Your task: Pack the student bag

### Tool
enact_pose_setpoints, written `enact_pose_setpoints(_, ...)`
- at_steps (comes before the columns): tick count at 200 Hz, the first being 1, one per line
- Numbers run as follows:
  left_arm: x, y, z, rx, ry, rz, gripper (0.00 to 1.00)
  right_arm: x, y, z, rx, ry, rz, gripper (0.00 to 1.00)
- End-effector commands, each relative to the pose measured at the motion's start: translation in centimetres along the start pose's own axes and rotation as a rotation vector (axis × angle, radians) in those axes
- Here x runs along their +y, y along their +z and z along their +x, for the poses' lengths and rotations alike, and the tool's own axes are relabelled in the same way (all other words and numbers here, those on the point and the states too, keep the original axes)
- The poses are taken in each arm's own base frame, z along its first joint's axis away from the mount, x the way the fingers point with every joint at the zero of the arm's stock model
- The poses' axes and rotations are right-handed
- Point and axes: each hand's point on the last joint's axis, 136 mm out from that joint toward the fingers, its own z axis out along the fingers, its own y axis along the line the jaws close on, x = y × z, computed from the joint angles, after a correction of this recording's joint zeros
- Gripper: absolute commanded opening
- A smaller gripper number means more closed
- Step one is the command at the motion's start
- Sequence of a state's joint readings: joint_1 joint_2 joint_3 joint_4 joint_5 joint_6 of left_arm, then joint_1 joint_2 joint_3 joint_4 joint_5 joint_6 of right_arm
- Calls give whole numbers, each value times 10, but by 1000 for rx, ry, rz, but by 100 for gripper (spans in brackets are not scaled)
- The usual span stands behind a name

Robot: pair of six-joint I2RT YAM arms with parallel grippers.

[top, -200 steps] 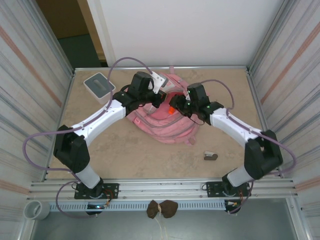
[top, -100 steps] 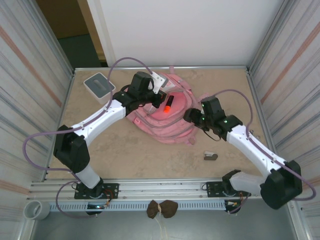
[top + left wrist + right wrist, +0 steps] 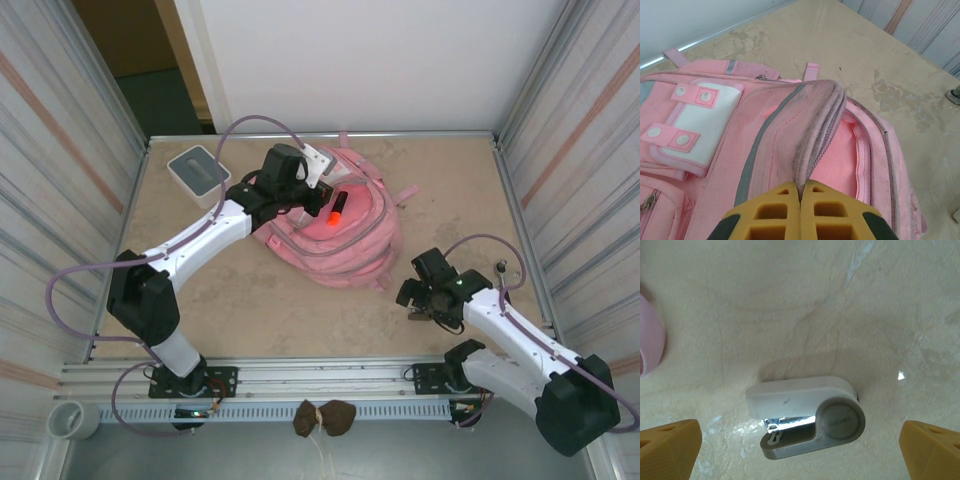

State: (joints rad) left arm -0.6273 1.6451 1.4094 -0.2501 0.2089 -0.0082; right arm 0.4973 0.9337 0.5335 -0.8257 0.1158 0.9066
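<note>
So, starting at the near edge of the table (image 3: 250, 300): the right gripper (image 3: 418, 300) sits low over the near-right part of the tabletop, and in its wrist view the right gripper (image 3: 800, 447) has its jaws spread wide with nothing between them touching. The two yellow fingers (image 3: 667, 447) sit out at the bottom corners of that view, and a small white-and-grey stapler (image 3: 807, 415) lies flat on the table in the gap, clear of both. A bit of pink from the student bag (image 3: 650, 335) pokes in at the left edge of that shot. Further back, the student bag (image 3: 345, 250) lies roughly mid-table, a little toward the far side, with its main compartment gaping upward. There's an orange-red thing (image 3: 337, 208) lying in the opening; I can't really tell what it is. The left gripper (image 3: 318, 200) comes in from the left side and is clamped tight on the bag's opening edge. From its own camera the left gripper (image 3: 801, 192) has its pads pressed together with the pink zip-lined flap of the student bag (image 3: 765, 150) pinched between them and held up, so the pink lining inside shows. Way over in the far-left corner sits a small grey-and-white box (image 3: 197, 168), well apart from the bag.
</note>
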Motion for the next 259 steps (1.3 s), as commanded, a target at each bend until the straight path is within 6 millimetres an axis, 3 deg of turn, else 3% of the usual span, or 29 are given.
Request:
enact_pose_setpoints(1, 4, -12, -26, -103, 16, -16, 0, -5, 8, 15, 30, 63, 3, 99)
enact_pose_setpoints(29, 5, -8, -23, -98, 15, -18, 0, 18, 14, 21, 32, 102, -116, 99)
enact_pose_setpoints(66, 5, -7, -22, -94, 14, -12, 0, 38, 6, 0, -56, 79, -176, 93)
enact_pose_setpoints(97, 5, -8, -21, -91, 17, -15, 0, 40, 4, -18, -108, 15, -112, 89)
enact_pose_setpoints(120, 6, -8, -20, -86, 19, -19, 0, 46, 13, -22, -84, -13, -84, 82)
enact_pose_setpoints(184, 8, -8, -20, -83, 26, -29, 0, 38, 34, -9, -25, -92, 18, 69)
enact_pose_setpoints(208, 7, -7, -20, -80, 24, -27, 0, 35, 40, -4, 2, -114, 35, 58)
enact_pose_setpoints(236, 8, -9, -21, -81, 26, -33, 0, 37, 27, -9, -23, -129, 16, 42)
enact_pose_setpoints(259, 7, -12, -24, -89, 21, -25, 0, 60, 1, -22, -78, -144, -109, 32)
